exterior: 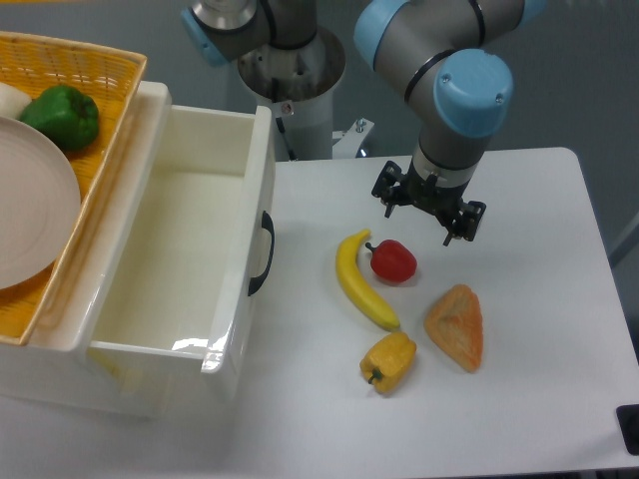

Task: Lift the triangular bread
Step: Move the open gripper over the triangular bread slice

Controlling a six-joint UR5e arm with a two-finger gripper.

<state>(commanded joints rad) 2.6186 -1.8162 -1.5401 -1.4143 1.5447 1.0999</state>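
Your end effector (pixel 428 212) hangs open, holding nothing.
The triangular bread (pixel 456 326) lies lower right on the worktop (pixel 539 200), beside the yellow pepper (pixel 388 362).

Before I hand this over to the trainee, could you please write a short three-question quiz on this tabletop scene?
1. True or false: the gripper is holding the triangular bread.
2. Which item lies closest to the white bin? A) banana B) red pepper C) yellow pepper
3. Fill in: the green pepper sits in the ____ basket.

Key: 1 false; 2 A; 3 yellow
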